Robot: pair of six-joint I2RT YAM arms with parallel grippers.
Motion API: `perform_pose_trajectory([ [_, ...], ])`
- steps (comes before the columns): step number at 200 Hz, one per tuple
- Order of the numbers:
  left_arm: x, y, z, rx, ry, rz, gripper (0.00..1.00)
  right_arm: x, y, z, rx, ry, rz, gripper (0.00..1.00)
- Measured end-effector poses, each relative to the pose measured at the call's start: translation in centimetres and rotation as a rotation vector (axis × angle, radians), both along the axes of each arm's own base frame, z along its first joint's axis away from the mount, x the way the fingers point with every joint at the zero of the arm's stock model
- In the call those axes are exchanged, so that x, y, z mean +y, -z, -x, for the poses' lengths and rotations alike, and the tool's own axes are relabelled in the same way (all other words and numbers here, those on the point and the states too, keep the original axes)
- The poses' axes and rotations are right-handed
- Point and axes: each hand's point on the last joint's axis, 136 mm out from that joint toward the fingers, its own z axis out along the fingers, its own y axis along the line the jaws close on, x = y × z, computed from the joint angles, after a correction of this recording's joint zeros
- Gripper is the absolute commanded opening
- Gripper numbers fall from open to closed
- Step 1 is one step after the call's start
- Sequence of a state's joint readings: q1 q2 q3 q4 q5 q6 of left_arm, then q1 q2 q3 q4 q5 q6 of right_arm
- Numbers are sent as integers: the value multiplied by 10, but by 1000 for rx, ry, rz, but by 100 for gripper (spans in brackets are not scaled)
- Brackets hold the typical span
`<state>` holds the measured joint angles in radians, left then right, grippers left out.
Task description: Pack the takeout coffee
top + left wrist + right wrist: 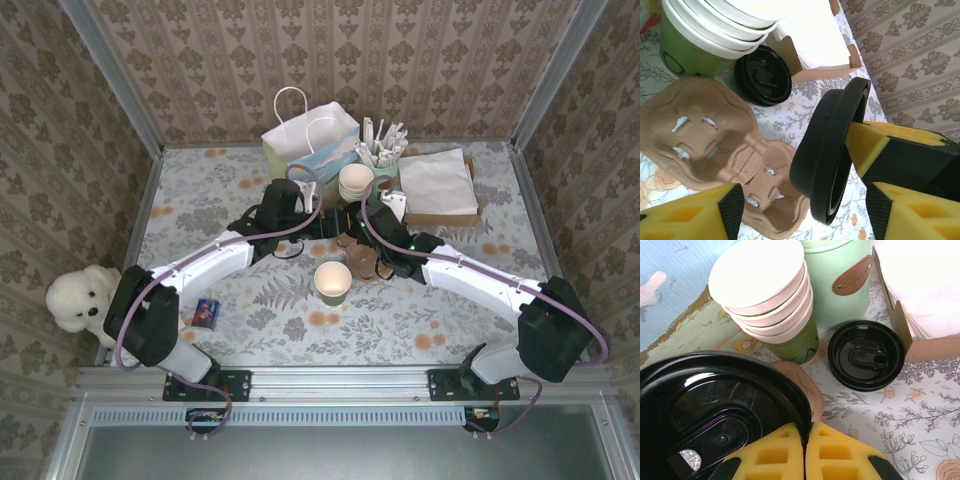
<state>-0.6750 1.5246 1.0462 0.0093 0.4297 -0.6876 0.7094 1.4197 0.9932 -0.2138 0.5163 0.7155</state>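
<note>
Pinching, right gripper (805,440): fingers pressed together on the rim of a black lid (715,410), held up off the table on the near side of the cup stack (765,295).
Straddling, left gripper (805,205): jaws apart, one finger on each side of that same black lid, a gap showing, no squeeze on it.
Brown carrier (715,135): flat on the table, just on the near side of the cup stack, right under the raised lid.
Cream paper cup (333,283): upright, mouth open, nearer the arm bases than the cup stack, just beside the carrier.
Flat spare lid (865,355): lying right beside the cup stack.
</note>
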Motion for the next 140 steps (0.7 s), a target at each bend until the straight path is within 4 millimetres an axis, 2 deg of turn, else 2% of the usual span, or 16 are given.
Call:
perform_pose_trajectory([
  [24, -7, -2, -1, 1, 17, 8, 58, 5, -5, 0, -9, -8, -7, 8],
  [67, -9, -3, -3, -3, 23, 7, 34, 8, -10, 0, -16, -16, -14, 12],
  [93, -8, -2, -4, -13, 22, -3, 23, 8, -13, 1, -23, -26, -11, 24],
  [115, -7, -1, -4, -27, 27, -18, 18, 11, -31, 4, -55, -71, -36, 34],
  [140, -7, 0, -3, -50, 44, -35, 17, 10, -54, 8, -101, -139, -71, 60],
])
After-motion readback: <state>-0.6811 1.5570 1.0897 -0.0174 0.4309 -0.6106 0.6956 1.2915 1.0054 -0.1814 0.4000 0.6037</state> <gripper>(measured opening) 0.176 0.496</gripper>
